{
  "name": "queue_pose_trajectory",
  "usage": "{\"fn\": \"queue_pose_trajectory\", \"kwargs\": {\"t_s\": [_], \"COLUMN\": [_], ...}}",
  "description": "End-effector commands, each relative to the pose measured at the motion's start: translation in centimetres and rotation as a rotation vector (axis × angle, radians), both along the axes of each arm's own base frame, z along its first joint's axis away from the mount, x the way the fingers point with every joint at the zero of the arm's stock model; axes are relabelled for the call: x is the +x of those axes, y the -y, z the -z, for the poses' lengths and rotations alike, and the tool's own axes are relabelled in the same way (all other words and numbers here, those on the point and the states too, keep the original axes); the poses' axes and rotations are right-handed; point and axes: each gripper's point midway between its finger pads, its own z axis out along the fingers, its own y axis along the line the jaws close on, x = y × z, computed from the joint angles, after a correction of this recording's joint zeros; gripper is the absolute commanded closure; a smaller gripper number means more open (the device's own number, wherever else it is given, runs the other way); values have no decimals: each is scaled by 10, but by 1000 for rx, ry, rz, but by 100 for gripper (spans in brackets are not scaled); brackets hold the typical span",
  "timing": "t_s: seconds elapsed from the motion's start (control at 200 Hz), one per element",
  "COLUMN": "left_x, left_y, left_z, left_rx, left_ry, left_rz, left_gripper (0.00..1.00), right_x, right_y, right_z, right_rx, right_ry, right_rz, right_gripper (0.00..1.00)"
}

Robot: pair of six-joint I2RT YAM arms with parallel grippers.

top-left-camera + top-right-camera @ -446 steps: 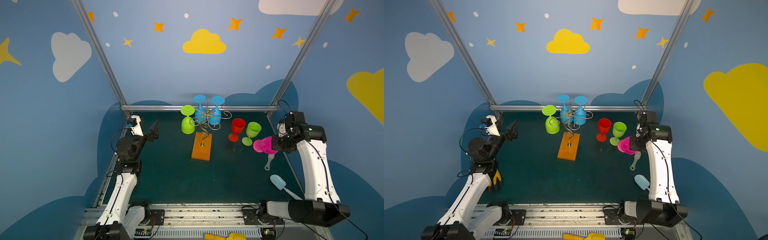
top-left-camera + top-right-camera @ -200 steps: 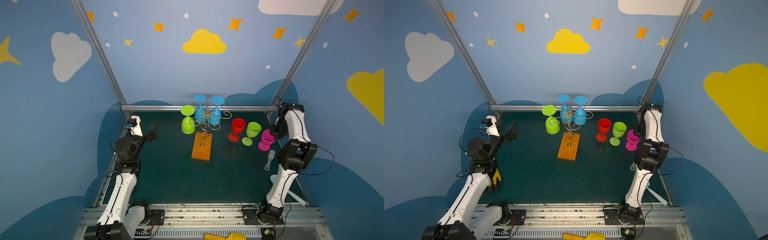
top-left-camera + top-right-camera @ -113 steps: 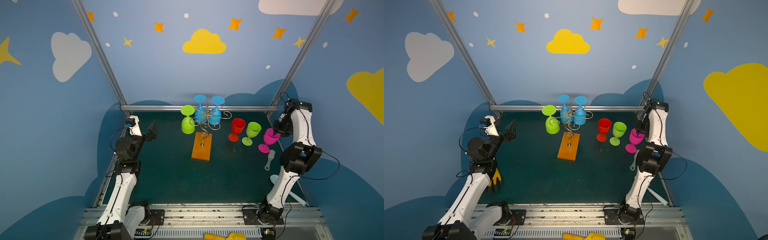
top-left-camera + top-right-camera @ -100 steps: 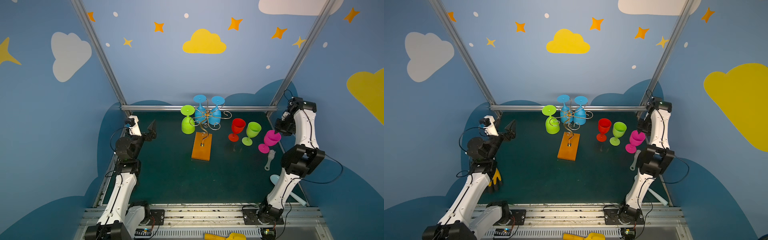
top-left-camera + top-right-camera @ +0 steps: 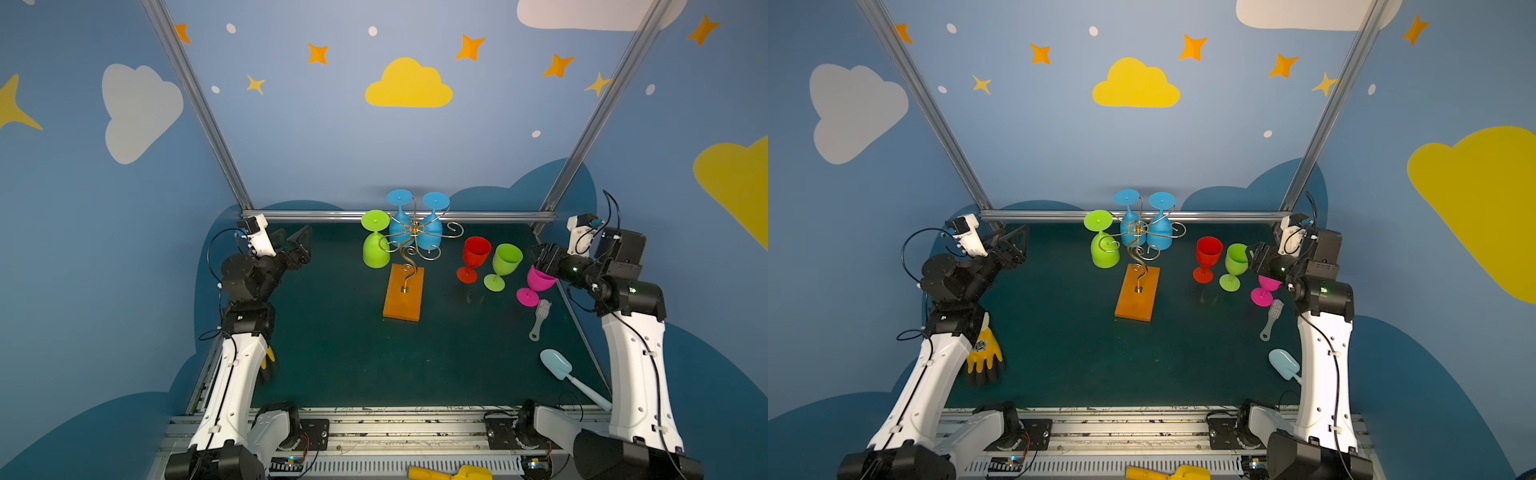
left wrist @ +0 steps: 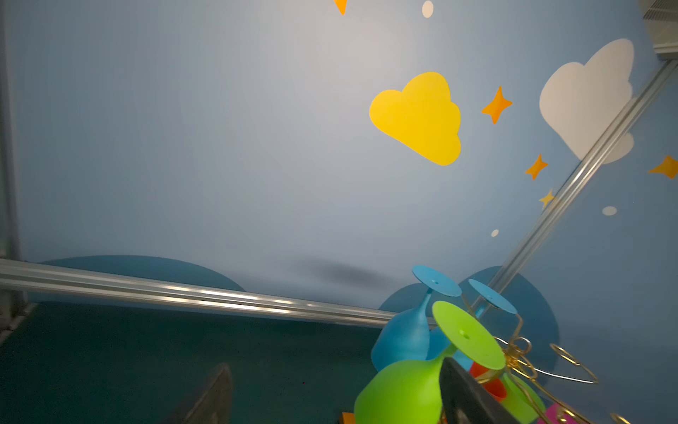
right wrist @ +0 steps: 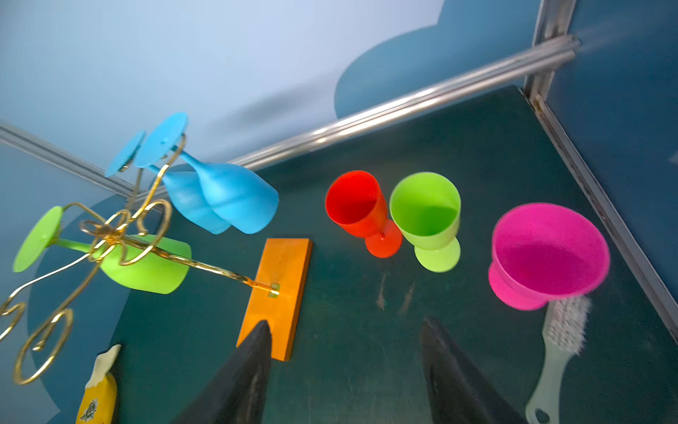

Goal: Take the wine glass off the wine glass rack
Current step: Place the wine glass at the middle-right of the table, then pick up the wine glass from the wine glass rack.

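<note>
A top view shows the yellow glove [image 5: 984, 353] whole, on the left-arm side of the wine glass rack [image 5: 1138, 249]. In a top view the left arm hides all but a sliver of the glove [image 5: 270, 358]. Only the right wrist view looks down into the standing glasses.

The dark green mat [image 5: 340, 357] lies inside blue walls [image 5: 291, 137] with paper clouds and stars. The rack stands mid-mat on its orange base. A green wine glass [image 5: 376, 254] and two blue wine glasses [image 5: 400, 232] hang upside down from its scrolls.

On the rack's right-arm side stand a red glass [image 7: 354, 203], an upright green glass [image 7: 425, 213] and a pink glass [image 7: 550, 257] (their coloured inner walls show).

The right gripper [image 7: 346, 323] is spread wide and holds nothing, near the pink glass. The left gripper [image 5: 297, 245] is also wide and empty, well apart from the rack.
</note>
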Motion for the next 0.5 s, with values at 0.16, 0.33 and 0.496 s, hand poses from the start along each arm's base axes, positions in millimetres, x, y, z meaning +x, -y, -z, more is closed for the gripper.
{"fn": "queue_pose_trajectory", "kwargs": {"t_s": [0.16, 0.33, 0.496], "left_x": [-1, 7, 18], "left_y": [47, 67, 91], "left_z": [2, 0, 3], "left_rx": [-213, -274, -285], "left_ry": [-221, -294, -344], "left_rz": [344, 485, 585], "left_gripper": [19, 26, 29], "right_x": [-4, -8, -14], "right_y": [-47, -65, -80], "right_z": [-16, -7, -4], "right_rx": [29, -4, -17], "right_ry": [133, 141, 153], "right_rz": [-161, -209, -248], "right_gripper": [35, 34, 34]}}
